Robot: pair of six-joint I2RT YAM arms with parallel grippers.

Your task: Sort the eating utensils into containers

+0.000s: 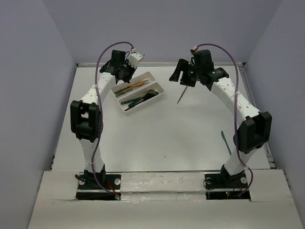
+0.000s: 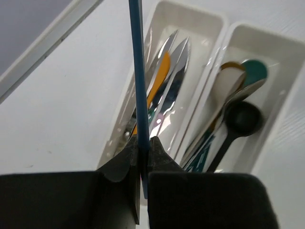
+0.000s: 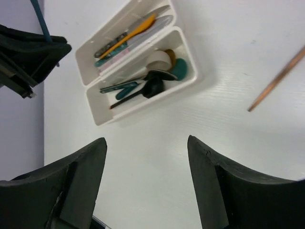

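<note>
My left gripper is shut on the slim blue handle of a knife, held upright over the knife tray, which holds silver and orange-handled knives. The spoon tray beside it holds black, teal and cream spoons. In the top view the left gripper hovers at the far end of the two trays. My right gripper is open and empty above bare table. A copper utensil lies to its right, also seen in the top view.
A teal utensil lies on the table at the right, near the right arm's lower link. The table's raised back edge runs just behind both grippers. The left gripper and blue handle show at the right wrist view's top left.
</note>
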